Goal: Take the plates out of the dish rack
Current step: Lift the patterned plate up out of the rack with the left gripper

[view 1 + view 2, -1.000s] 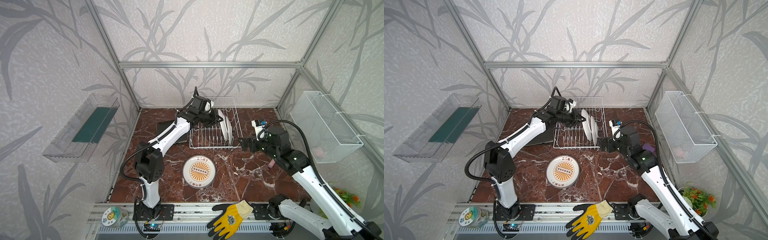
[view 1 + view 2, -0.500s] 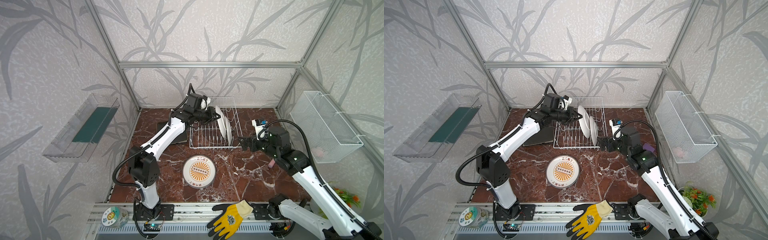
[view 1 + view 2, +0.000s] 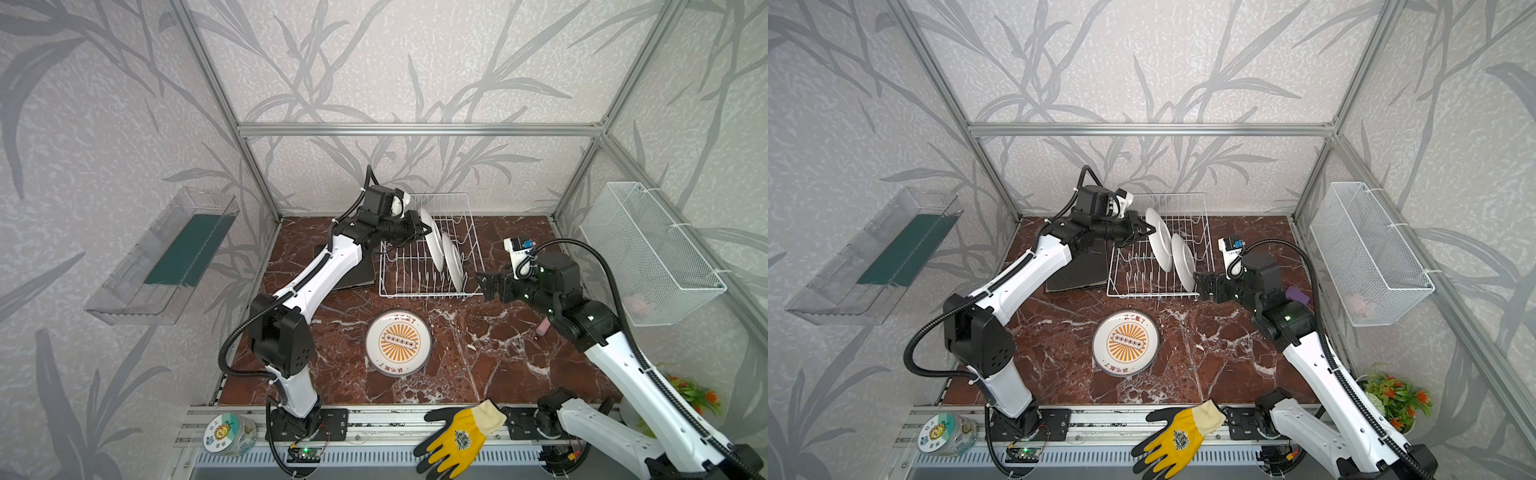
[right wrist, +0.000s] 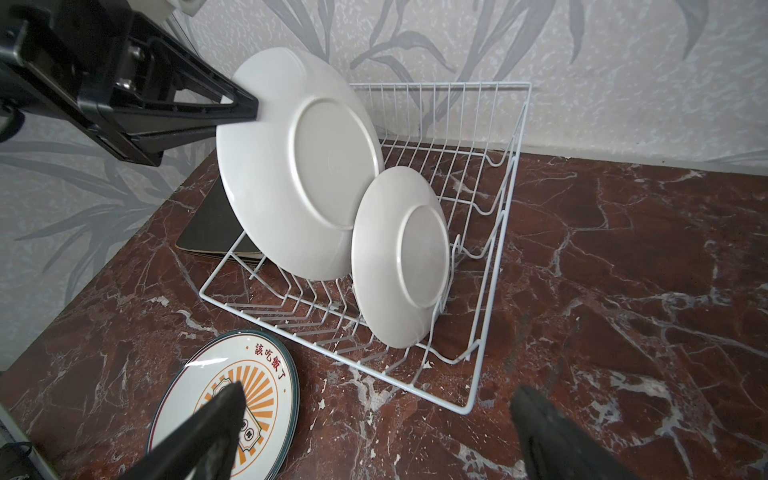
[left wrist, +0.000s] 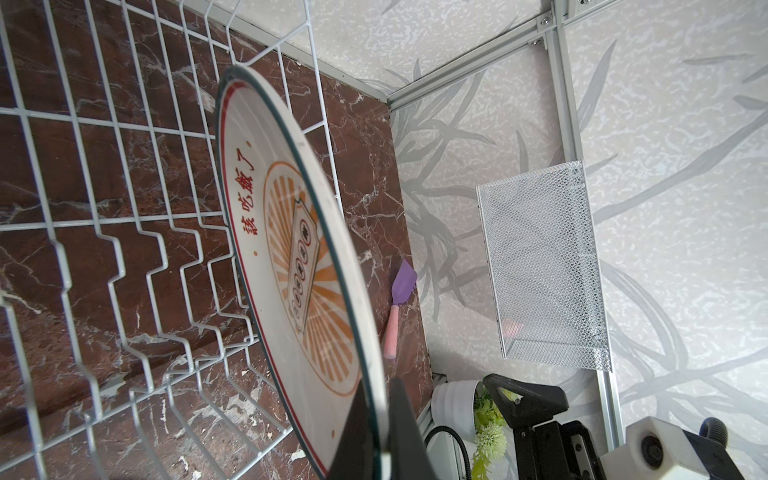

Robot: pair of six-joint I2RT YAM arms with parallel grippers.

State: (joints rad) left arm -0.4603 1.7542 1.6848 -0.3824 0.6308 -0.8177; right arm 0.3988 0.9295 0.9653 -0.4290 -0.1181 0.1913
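The left gripper (image 3: 422, 229) clamps the upper rim of 1 round plate (image 3: 431, 245) leaning in the dish rack (image 3: 432, 296); stiff, slick and breakable, it probably needs this firm edge hold; the right gripper (image 3: 482, 284) gapes empty.

The left tool (image 3: 1147, 229) grips the rim of the taller plate (image 3: 1159, 246) standing in the dish rack (image 3: 1152, 296), with a lower plate (image 3: 1183, 262) beside it. A sunburst plate (image 3: 1125, 343) lies flat before the rack, dark square plates (image 3: 1077, 270) lie at the rack's left, and the right tool (image 3: 1200, 286) is at its front right corner.
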